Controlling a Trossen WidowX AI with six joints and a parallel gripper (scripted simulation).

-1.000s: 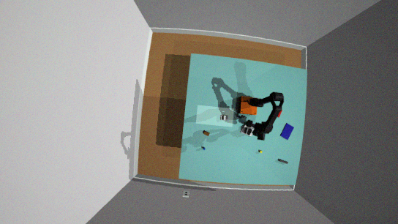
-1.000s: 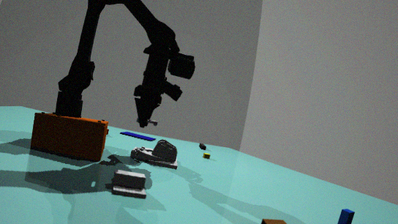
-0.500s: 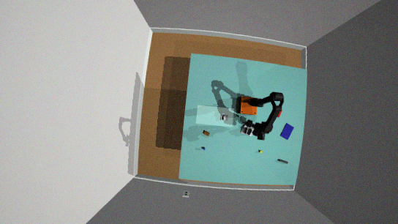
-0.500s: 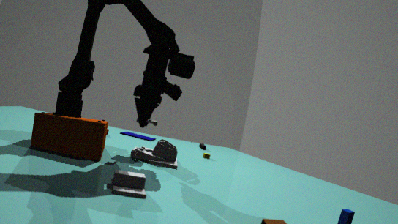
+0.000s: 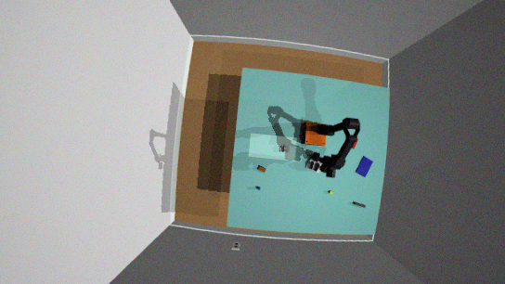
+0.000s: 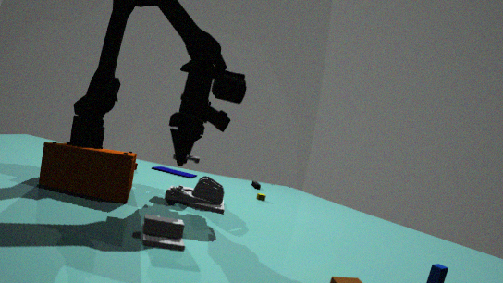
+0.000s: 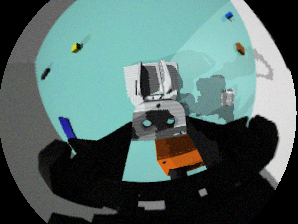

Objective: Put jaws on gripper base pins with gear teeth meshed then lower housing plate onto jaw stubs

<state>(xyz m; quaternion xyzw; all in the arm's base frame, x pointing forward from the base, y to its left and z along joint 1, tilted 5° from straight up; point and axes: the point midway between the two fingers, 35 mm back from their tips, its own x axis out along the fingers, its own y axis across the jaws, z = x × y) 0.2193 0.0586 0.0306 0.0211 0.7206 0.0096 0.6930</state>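
Note:
My gripper [image 6: 180, 161] [image 7: 157, 121] is shut on the housing plate [image 6: 194, 159] [image 7: 160, 114], a small grey plate with two round holes, gripped by its side edges. It looks about level and hangs above and clear of the gripper base [image 5: 315, 164] [image 6: 214, 208] [image 7: 129, 79]. Two pale jaws stand side by side at the base, a left one [image 7: 149, 80] and a right one [image 7: 167, 79] in the wrist view. Their pins, stubs and gear teeth are mostly hidden by the plate or too small to tell, so meshing cannot be seen.
A separate grey stepped block [image 5: 283, 148] [image 6: 163, 228] [image 7: 227, 97] stands beside the base. The arm rises from an orange box [image 5: 315, 135] [image 6: 85, 173] [image 7: 177, 157]. A flat blue slab [image 5: 364, 166], a yellow cube [image 6: 261, 197], a dark bar [image 5: 358, 204], a brown block [image 5: 261, 169] and a blue block [image 6: 437, 273] lie around.

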